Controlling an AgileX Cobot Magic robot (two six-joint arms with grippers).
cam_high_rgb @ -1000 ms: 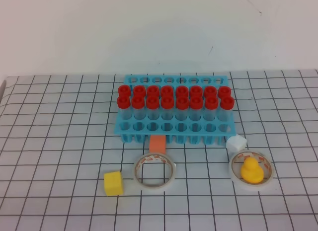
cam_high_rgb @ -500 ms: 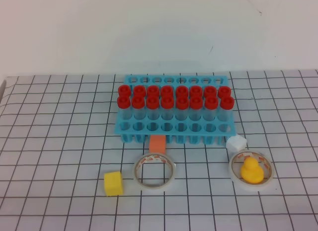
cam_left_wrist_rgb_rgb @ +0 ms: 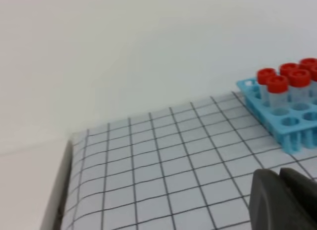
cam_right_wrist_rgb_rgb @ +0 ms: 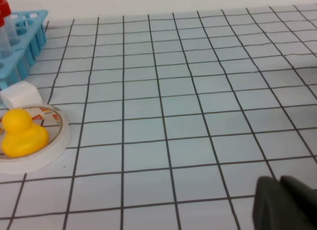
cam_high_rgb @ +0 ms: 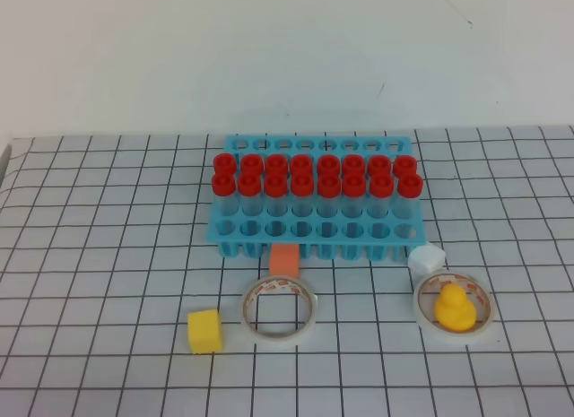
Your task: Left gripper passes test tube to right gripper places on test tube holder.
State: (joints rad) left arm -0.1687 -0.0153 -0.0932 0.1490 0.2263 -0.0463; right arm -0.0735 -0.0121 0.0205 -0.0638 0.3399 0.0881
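The light blue test tube holder stands mid-table in the exterior high view. Several red-capped test tubes fill its two middle rows, and its front and back rows are bare holes. No arm shows in that view. In the left wrist view my left gripper shows only as dark fingertips pressed together at the lower right, holding nothing, left of the holder. In the right wrist view my right gripper shows the same way, shut and empty. It is far right of the holder's corner.
In front of the holder lie a tape roll, an orange block, a yellow cube, a white cube, and a second tape roll with a yellow duck inside. The table's left edge drops off.
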